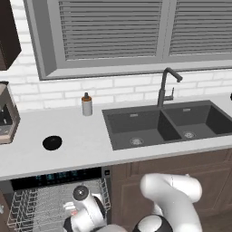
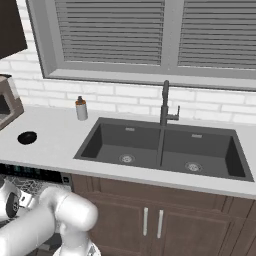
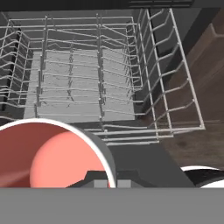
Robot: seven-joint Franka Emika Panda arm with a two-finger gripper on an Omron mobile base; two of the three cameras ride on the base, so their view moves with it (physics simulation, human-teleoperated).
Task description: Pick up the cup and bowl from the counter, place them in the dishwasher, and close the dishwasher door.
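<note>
Cup [image 3: 52,162], white w/ red inside, sits close under the hand cam, rim by the claw [image 3: 107,181], which is clenched on its wall. Cup hangs over the dishwasher's white wire rack [image 3: 87,87], pulled out below the black control strip [image 1: 59,176]. Bowl [image 1: 52,142], black & glossy, rests on the worktop [image 1: 86,145], well left of the dark double sink [image 1: 167,124]. Grey soap bottle [image 1: 87,104] stands behind it near the brick wall; faucet [image 1: 165,88] rises behind the sink.
</note>
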